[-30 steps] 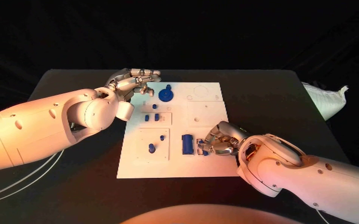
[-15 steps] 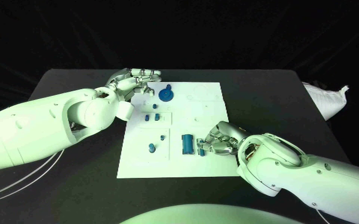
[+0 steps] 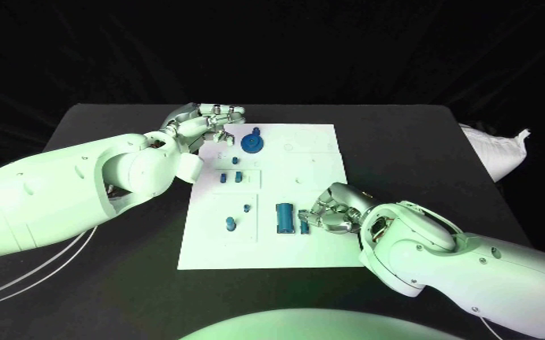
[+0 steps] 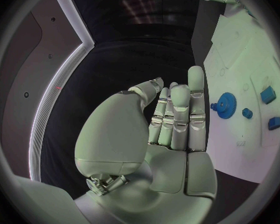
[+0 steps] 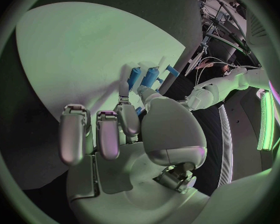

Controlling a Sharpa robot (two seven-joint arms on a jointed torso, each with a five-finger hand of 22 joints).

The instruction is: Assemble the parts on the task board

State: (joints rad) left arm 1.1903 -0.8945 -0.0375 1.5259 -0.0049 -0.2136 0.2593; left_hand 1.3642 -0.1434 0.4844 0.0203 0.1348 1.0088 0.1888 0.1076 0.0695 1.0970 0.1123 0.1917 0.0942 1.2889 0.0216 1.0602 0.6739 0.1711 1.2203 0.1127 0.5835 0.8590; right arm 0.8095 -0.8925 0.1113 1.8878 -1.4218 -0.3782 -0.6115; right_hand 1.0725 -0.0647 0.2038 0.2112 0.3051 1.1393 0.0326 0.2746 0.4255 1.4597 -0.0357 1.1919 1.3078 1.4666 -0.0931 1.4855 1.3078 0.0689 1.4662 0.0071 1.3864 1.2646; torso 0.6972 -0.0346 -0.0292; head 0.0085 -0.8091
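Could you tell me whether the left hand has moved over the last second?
No. In the head view the left hand sits at the far left corner of the task board, beside the blue gear, just as it did a second ago.

Black table (image 3: 409, 159) carries the task board (image 3: 324, 253) (white).

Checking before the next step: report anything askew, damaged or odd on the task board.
Nothing stands out. The task board lies flat and looks intact, with the blue parts on it, including the gear. The right hand works at a part near the long block.
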